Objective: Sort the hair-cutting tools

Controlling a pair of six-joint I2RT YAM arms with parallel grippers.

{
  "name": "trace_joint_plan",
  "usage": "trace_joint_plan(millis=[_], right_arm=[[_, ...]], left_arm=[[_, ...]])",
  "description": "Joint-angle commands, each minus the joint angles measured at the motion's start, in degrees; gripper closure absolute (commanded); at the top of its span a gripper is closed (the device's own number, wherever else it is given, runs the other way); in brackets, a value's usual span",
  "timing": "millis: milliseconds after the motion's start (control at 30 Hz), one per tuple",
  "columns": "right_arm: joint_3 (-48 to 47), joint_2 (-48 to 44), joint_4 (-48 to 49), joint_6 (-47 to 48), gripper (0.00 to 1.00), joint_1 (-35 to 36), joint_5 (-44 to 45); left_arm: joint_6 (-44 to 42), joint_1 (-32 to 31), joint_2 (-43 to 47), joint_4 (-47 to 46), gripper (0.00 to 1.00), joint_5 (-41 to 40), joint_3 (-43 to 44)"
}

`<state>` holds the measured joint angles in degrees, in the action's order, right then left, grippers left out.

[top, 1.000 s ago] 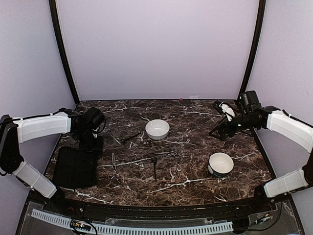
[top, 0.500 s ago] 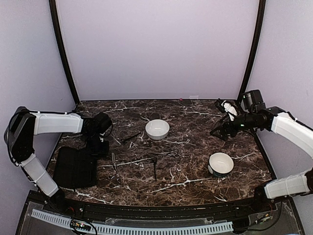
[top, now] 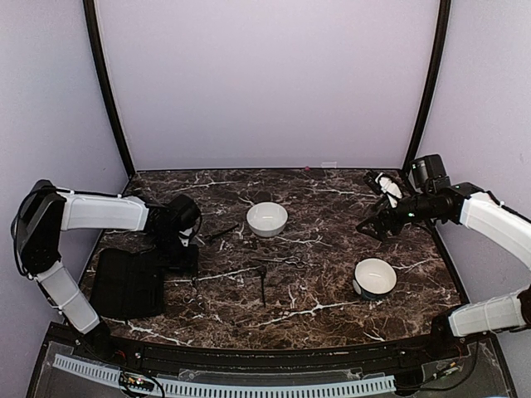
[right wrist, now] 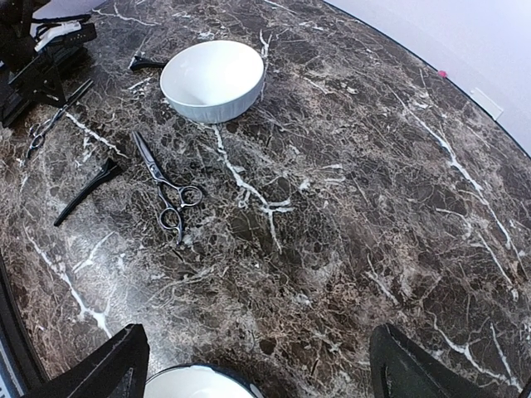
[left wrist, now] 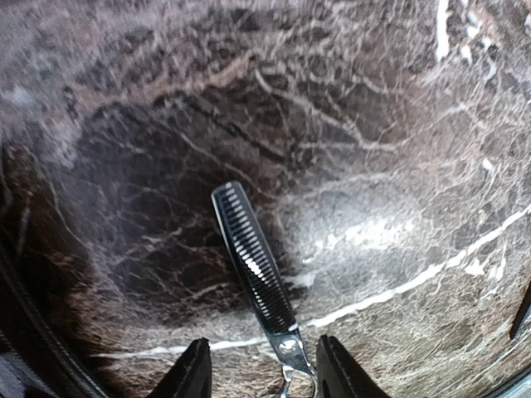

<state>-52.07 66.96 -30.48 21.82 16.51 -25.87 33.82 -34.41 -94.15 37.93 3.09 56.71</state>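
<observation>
Marble table (top: 332,191): one flat black case (top: 124,286) at left, two white bowls (top: 267,218) (top: 374,276), two silver scissors, two slim black sticks (right wrist: 85,191) (right wrist: 146,62). The left gripper (left wrist: 264,365), fingers apart, straddles the toothed scissors (left wrist: 253,261) near the case. The plain scissors (right wrist: 166,192) lie mid-table. The right gripper (right wrist: 257,352) gapes, empty.

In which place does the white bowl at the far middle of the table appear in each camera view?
Top external: the far white bowl sits just below centre.
Left wrist: not in it; only a toothed scissor blade on marble.
Right wrist: the bowl is upper left.
Shared landmark: ring-handled scissors near that bowl, also in the right wrist view.
</observation>
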Motion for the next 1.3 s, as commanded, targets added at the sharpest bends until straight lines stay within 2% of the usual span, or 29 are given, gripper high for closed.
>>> trace_joint_plan(millis=[0,167,367,467,700,900,1267], right_arm=[[-0.1,0.8,1.0,0.2,0.08,0.4,-1.0],[-0.6,1.5,0.7,0.3,0.09,0.5,-1.6],[0.7,0.4,1.4,0.5,0.09,0.5,-1.0],[1.4,-0.4,1.7,0.6,0.09,0.5,-0.7],[1.8,-1.4,1.7,0.7,0.09,0.5,-0.3],[1.9,-2.3,1.5,0.8,0.09,0.5,0.5],[1.8,-2.5,1.1,0.8,0.09,0.5,1.3]], left_arm=[[1.0,-2.3,-0.7,-0.4,0.57,2.9,-1.6],[2.1,-4.1,-2.9,-0.6,0.62,2.9,-1.3],[3.4,-8.5,-6.6,-0.2,0.76,2.4,0.8],[4.3,-11.4,-9.5,-0.2,0.86,2.7,3.2],[6.0,-18.4,-16.7,-0.5,0.96,3.6,11.3],[6.3,-22.1,-21.9,-1.2,0.99,4.8,19.7],[4.1,-24.9,-30.3,-5.0,0.99,9.7,34.8]])
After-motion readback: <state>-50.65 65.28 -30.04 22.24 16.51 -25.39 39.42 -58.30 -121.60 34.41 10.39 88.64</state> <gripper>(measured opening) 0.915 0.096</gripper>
